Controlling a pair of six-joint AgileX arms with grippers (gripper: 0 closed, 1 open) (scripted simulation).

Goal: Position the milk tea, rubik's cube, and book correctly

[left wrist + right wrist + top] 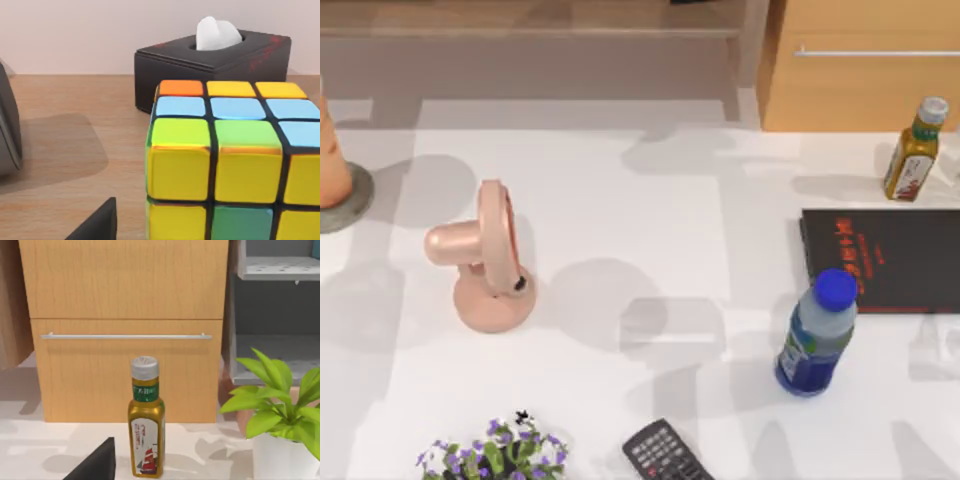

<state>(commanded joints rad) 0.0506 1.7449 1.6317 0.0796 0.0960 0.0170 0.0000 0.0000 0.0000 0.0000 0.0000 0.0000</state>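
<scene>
One milk tea [332, 150] stands far left, one book [895, 258] lies right, two bottles flank it; one rubik's cube [230, 165] sits by a tissue box [212, 62]. Jaws: cannot tell.

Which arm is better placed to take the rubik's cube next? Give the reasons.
Left, probably. Its wrist view has the rubik's cube close ahead on a wooden surface, before a black tissue box. The right arm's wrist view faces the olive bottle, which stands far right in the top view.
</scene>
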